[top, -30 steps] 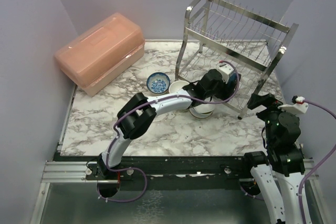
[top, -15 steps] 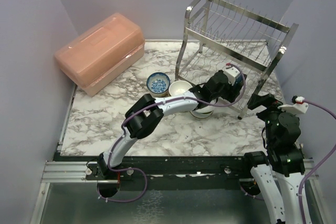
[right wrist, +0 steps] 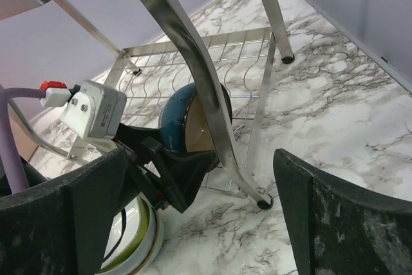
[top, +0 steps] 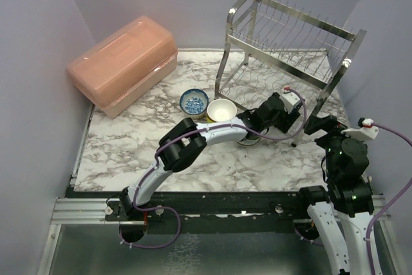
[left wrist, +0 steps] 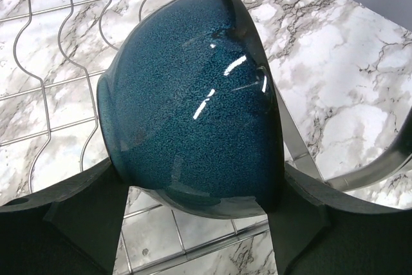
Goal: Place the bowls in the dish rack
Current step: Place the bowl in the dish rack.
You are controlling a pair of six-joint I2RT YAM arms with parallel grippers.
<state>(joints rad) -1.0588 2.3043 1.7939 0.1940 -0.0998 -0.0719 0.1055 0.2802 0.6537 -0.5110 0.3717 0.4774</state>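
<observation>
A teal bowl (left wrist: pixel 187 94) stands on its edge over the wires of the dish rack's (top: pixel 290 49) lower shelf. My left gripper (left wrist: pixel 199 191) is shut on it, one finger at the foot and the other at the rim. The right wrist view shows that bowl (right wrist: pixel 174 117) just behind the rack's front leg (right wrist: pixel 199 82). The left arm reaches across the table, its gripper (top: pixel 286 109) at the rack's lower tier. My right gripper (right wrist: pixel 206 223) is open and holds nothing, near the rack's front right corner. A blue-and-white patterned bowl (top: pixel 194 101) and a cream bowl (top: pixel 221 110) sit left of the rack.
A white bowl with a lime one nested in it (right wrist: pixel 138 243) sits on the marble table (top: pixel 129 152) under the left arm. A pink lidded box (top: pixel 122 62) stands at the back left. The purple wall is close behind and right of the rack.
The left gripper has carried the teal bowl to the right and down toward the rack's lower shelf, uncovering the cream bowl. The right arm has not moved.
</observation>
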